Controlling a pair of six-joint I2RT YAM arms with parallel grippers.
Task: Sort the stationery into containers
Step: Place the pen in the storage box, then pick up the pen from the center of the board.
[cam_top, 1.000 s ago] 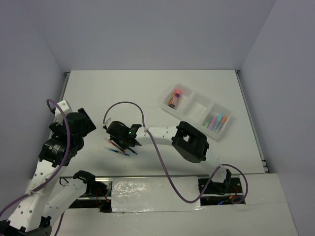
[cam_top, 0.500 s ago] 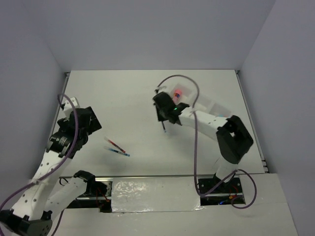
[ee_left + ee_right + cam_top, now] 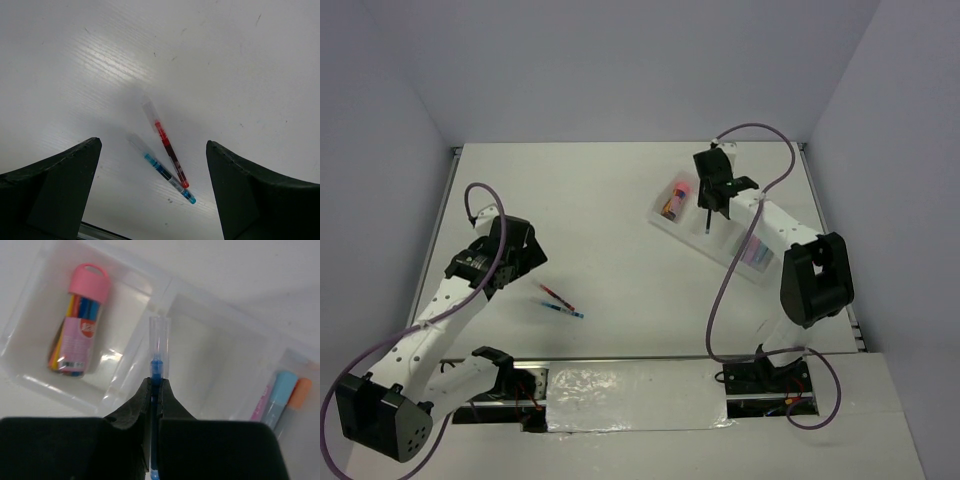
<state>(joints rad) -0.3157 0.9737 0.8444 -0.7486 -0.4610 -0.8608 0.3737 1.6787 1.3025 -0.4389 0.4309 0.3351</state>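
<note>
My right gripper (image 3: 708,200) is shut on a thin blue pen (image 3: 157,367) with a clear cap and holds it above the white three-compartment tray (image 3: 718,238), near the wall between the left and middle compartments (image 3: 167,290). The left compartment holds the pink-capped tube of coloured pencils, which also shows in the top view (image 3: 675,197). The right compartment holds pastel markers (image 3: 282,395). A red pen (image 3: 167,150) and a blue pen (image 3: 167,176) lie crossed on the table (image 3: 560,302). My left gripper (image 3: 152,145) is open and empty above them.
The middle compartment (image 3: 200,355) of the tray shows nothing in it. The table's near edge, with tape and the arm bases (image 3: 620,385), lies just below the two loose pens. Grey walls close in the table on three sides.
My right arm has swung from the pens at centre left to over the tray, carrying a blue pen. My left arm has reached toward the two pens left on the table.
</note>
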